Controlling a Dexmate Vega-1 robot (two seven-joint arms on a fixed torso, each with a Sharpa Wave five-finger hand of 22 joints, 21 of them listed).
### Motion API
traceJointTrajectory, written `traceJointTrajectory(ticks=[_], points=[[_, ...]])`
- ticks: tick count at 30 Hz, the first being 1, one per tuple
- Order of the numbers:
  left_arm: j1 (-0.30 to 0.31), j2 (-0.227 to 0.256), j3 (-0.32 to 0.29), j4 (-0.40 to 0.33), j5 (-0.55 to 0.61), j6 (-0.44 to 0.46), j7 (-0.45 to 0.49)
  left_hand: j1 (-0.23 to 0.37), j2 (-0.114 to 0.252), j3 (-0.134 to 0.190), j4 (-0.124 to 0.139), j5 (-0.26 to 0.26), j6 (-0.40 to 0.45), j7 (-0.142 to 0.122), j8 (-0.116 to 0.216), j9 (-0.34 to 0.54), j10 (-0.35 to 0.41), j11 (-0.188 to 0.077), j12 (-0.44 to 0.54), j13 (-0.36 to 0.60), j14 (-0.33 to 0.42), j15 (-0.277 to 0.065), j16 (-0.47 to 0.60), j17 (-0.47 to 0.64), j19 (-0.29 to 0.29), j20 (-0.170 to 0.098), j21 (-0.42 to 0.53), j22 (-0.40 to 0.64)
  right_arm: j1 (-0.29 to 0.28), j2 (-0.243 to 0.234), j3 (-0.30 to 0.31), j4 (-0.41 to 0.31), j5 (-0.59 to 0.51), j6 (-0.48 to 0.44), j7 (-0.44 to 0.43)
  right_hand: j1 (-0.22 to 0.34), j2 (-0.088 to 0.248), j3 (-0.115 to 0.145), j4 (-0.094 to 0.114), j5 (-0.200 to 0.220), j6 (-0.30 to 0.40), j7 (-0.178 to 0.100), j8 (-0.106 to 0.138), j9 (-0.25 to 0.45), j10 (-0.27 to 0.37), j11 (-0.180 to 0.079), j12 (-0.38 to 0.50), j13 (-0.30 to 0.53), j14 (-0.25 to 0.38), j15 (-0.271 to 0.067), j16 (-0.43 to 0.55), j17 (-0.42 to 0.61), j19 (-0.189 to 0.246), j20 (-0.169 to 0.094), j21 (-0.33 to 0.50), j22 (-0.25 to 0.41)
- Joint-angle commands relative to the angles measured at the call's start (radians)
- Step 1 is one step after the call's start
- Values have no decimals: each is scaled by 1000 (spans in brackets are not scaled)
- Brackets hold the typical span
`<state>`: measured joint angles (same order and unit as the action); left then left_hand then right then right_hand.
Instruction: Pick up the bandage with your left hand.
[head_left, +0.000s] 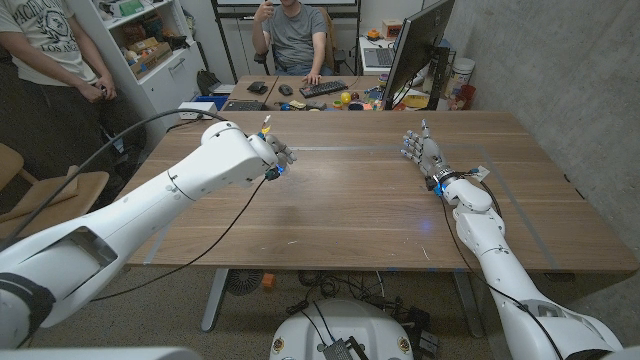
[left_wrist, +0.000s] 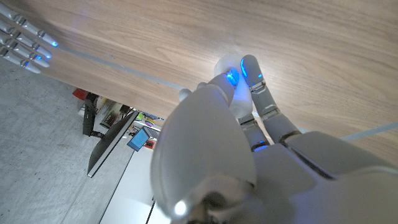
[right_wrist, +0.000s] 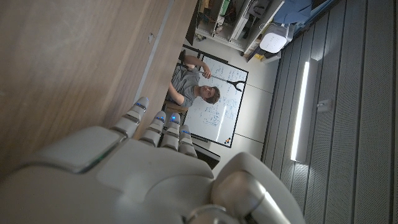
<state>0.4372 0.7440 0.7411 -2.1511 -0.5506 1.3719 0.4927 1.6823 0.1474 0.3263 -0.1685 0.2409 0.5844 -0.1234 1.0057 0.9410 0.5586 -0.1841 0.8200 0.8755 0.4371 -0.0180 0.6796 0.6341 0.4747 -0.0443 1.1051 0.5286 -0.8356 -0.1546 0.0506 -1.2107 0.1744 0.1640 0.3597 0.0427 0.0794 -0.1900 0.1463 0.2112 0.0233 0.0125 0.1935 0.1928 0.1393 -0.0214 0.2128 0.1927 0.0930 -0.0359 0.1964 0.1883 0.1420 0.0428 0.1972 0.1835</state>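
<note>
The left hand hung above the tabletop near its far edge, fingers curled; whether it held the bandage I cannot tell. The right hand stood near the right edge, fingers straight, holding nothing.

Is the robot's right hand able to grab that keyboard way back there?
Probably not: the keyboard lies on another desk beyond the table's far edge; the right hand stands well short.

The table is wood with a visible grain, smooth with a soft sheen that catches light near its far edge. Above it, both hands, left and right, and their arms look like glossy white plastic with grey metal-looking fingers.
</note>
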Motion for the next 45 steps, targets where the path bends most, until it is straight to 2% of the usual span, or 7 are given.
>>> traceJointTrajectory(ticks=[1,6,11,15,30,44,45], points=[[-319,122,135,-27,-543,24,410,-1,-11,-5,1,9,12,2,-3,-5,6,11,12,7,74,-94,320,134,-9,-138,-11,-7,0,5,4,3,4,6,-8,5,17,-7,2,6,6,-2,6,3,7,0,4,6,2,-34,1,4,1,4,8,4],[-499,168,208,-41,-825,24,624,3,-10,-3,-1,11,23,2,-1,-11,8,10,12,2,70,-92,325,134,-10,-141,-21,-17,-3,7,7,1,5,6,-11,6,18,-7,1,6,5,-3,6,3,6,0,4,6,3,-34,1,4,1,4,8,4],[-626,198,268,-80,-888,24,624,5,-10,-3,-2,13,29,1,-2,-18,10,10,14,-2,67,-93,329,132,-9,-143,-28,-27,-7,11,8,-3,8,6,-11,6,18,-7,1,6,6,-3,6,3,7,1,4,6,3,-34,1,4,1,4,8,4],[-682,202,309,-88,-915,24,624,4,-10,-3,-1,15,32,-3,-1,-20,11,8,17,-2,65,-91,332,130,-8,-145,-37,-36,-10,14,10,-7,9,2,-13,7,19,-6,1,6,6,-3,6,3,7,-1,4,6,3,-34,1,4,1,4,8,4],[-664,207,311,-85,-920,24,624,3,-10,-3,0,21,34,-4,1,-26,8,7,20,-8,61,-91,340,123,-1,-149,-57,-61,-24,9,11,-28,3,-4,-9,9,21,-5,1,6,5,-2,6,3,7,-2,4,6,4,-33,2,4,1,5,8,4],[-709,208,359,-61,-963,24,624,1,-16,-4,2,33,31,0,-4,-42,2,15,24,-16,52,-106,340,108,15,-145,-70,-83,-33,12,11,-43,0,-10,-12,10,23,-4,1,5,6,-2,6,3,7,-1,4,6,4,-34,1,4,2,4,9,4],[-705,208,354,-61,-963,24,624,-5,-12,-4,7,36,42,0,-3,-51,0,4,24,-20,57,-104,346,106,15,-147,-75,-89,-33,12,11,-43,0,-9,-12,10,23,-4,1,5,6,-3,6,3,8,0,5,6,4,-34,2,4,2,4,9,4]])
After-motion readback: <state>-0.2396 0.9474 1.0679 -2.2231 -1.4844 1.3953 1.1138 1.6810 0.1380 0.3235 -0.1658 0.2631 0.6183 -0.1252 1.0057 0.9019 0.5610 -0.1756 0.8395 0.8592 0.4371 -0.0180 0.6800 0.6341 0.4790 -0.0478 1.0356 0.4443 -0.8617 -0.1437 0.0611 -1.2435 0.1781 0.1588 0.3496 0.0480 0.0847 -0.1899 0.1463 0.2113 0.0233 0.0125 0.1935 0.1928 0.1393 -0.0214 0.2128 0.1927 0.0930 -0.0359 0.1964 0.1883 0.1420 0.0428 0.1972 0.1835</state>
